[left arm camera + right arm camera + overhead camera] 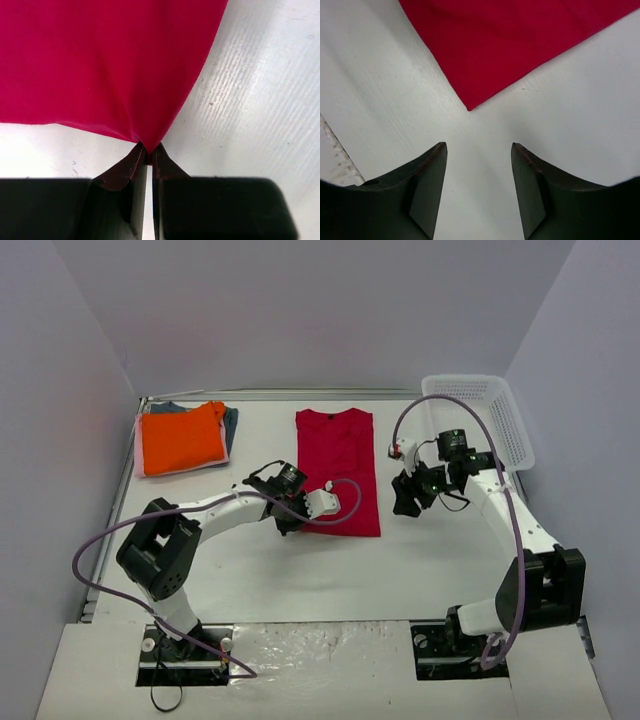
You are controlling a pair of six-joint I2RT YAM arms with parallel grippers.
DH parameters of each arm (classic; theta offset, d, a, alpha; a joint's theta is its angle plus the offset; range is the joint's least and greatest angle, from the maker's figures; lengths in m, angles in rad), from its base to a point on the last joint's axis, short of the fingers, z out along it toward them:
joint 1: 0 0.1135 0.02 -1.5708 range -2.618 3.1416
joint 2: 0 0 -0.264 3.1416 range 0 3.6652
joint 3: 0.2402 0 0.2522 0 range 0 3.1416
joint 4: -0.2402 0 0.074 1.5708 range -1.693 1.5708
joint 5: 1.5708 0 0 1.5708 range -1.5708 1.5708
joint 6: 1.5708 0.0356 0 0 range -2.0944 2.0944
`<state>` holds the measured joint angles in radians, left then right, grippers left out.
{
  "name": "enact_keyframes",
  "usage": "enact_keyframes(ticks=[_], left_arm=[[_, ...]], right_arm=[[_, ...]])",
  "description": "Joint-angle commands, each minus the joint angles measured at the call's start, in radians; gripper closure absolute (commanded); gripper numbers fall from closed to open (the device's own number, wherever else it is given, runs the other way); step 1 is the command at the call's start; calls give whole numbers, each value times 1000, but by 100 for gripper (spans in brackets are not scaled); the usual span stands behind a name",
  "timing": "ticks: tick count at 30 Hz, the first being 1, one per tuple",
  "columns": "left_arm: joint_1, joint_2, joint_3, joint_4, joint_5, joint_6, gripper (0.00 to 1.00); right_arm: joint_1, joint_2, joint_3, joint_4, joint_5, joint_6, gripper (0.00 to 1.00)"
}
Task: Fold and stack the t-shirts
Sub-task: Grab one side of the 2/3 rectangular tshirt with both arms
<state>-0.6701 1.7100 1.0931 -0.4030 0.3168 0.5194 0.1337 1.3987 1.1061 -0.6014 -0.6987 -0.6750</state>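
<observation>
Left hand pinches red t-shirt at near corner.

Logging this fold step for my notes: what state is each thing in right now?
Red t-shirt: folded lengthwise, flat, near corner pinched.
Left gripper: shut on that corner.
Right gripper: open, holding nothing.
Orange t-shirt: folded, topping stack.
Pink t-shirt: folded, under orange.
Grey-blue t-shirt: folded, under orange.
Basket: nothing seen inside.

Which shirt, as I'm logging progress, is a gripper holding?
The crimson-red t-shirt, spread mid-table: left gripper pinches its corner. The orange t-shirt lies folded, untouched, far left.
</observation>
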Motion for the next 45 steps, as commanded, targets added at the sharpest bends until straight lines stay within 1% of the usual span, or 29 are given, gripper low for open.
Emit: enact_keyframes(ticks=[1,2,3,4,6,8,13,19,25,30,37,45], left_arm=[[23,11,48,-68,82,-7,98],[29,16,56,-75,108,-10,98],[32,26,59,-80,116,-18,98],[38,33,63,-83,123,-18,98],[41,54,82,-99,139,-21,98],[43,68,94,-111,146,-21,98],[41,103,129,-125,165,-38,98],[52,119,151,-146,192,-47,98],[58,128,149,-149,205,-52,98],[69,135,159,-160,215,-59,98],[81,148,177,-171,254,-71,98],[81,148,171,-177,271,-65,98]], right_arm=[[10,-107,-112,-17,-71,-205,49],[12,-139,-136,-2,-65,-237,48],[17,-195,-159,12,-41,-264,42],[18,-219,-181,50,-26,-280,39],[32,-266,-227,80,17,-311,36],[55,-276,-250,109,59,-319,38],[184,-234,-267,123,191,-316,43],[267,-129,-281,170,246,-313,49],[337,-8,-287,219,283,-308,52],[365,62,-275,241,278,-301,56],[392,146,-261,258,284,-296,60],[392,197,-250,288,301,-287,60]])
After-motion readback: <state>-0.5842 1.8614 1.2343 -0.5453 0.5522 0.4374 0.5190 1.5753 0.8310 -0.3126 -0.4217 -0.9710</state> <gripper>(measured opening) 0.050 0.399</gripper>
